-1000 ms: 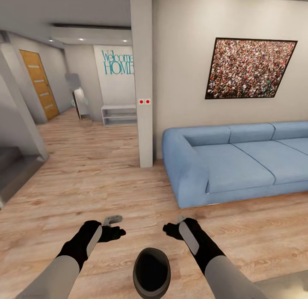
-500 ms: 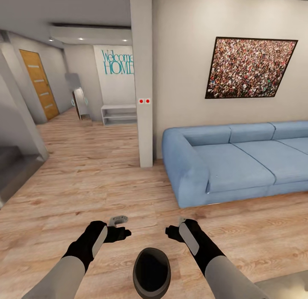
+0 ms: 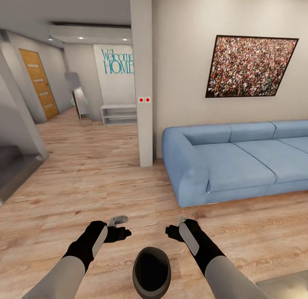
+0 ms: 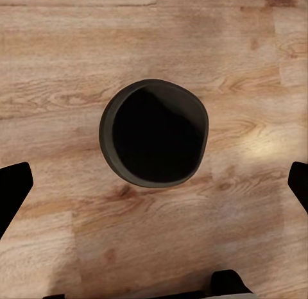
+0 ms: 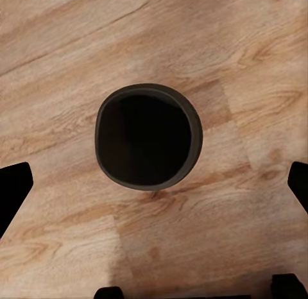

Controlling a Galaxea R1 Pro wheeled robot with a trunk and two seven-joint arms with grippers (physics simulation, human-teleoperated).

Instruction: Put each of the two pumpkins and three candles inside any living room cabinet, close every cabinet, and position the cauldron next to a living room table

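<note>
The black round cauldron [image 3: 151, 273] stands upright on the wood floor close in front of me, its wide mouth empty. It also sits centred in the left wrist view [image 4: 154, 133] and the right wrist view [image 5: 147, 137]. My left gripper [image 3: 122, 227] hovers open just beyond it to the left, its fingers [image 4: 14, 188] spread wide. Just beyond it to the right, my right gripper [image 3: 172, 228] is open too, fingers [image 5: 13, 187] far apart. Neither touches the cauldron. A grey corner of the table [image 3: 284, 288] shows at the lower right. Pumpkins, candles and cabinet are out of view.
A long blue sofa [image 3: 231, 166] lines the wall ahead on the right under a framed picture [image 3: 250, 67]. A grey pillar [image 3: 143, 97] stands left of it. Beyond lies a hallway with a white shelf [image 3: 119, 114] and a wooden door [image 3: 39, 85]. Stairs [image 3: 13, 170] rise at far left.
My left gripper has shifted slightly to the right, toward the cauldron. The right arm and cauldron have stayed put. The view has tilted very slightly.
</note>
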